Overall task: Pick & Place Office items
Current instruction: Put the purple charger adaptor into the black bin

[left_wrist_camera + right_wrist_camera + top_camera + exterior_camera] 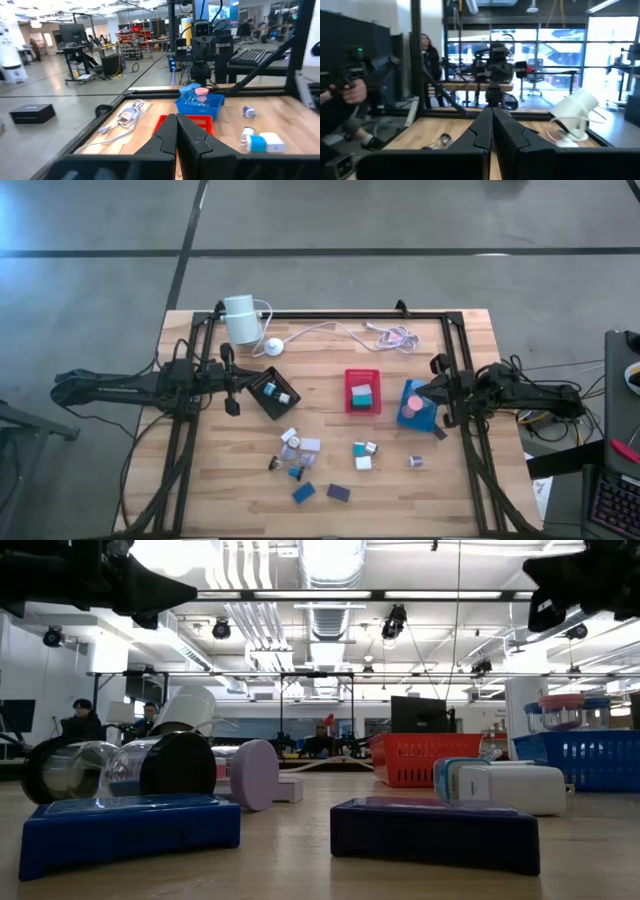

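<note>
While the office items [322,463] lie scattered on the wooden surface [200,490] near its front edge, a few sit in the black tray [273,393], red tray [363,391] and blue tray [417,407]. My left fingers [176,131] and right fingers [492,126] are clenched empty, raised at opposite sides.
</note>
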You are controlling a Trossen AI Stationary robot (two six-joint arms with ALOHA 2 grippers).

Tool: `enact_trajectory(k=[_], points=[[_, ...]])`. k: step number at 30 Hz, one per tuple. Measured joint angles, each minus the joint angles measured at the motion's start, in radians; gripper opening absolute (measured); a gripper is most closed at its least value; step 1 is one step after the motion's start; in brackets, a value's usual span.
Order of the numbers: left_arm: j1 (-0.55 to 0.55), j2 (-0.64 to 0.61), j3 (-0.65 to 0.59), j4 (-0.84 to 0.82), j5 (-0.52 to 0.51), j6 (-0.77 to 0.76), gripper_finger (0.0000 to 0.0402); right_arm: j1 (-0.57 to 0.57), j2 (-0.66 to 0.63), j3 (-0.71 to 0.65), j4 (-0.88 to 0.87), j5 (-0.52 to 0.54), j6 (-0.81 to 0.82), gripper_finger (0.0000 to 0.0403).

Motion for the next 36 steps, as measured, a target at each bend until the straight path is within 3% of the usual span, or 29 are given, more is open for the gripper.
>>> enact_trajectory(k=[8, 36], points=[[0.001, 0.0, 0.0, 0.0, -0.045, 0.003, 0.0013, 0.0, -0.005, -0.082, 0.092, 0.0, -0.001, 0.0008], [0.001, 0.022, 0.0, 0.088, -0.041, 0.052, 0.0008, 0.0, 0.003, -0.084, 0.135, -0.003, -0.148, 0.0008]])
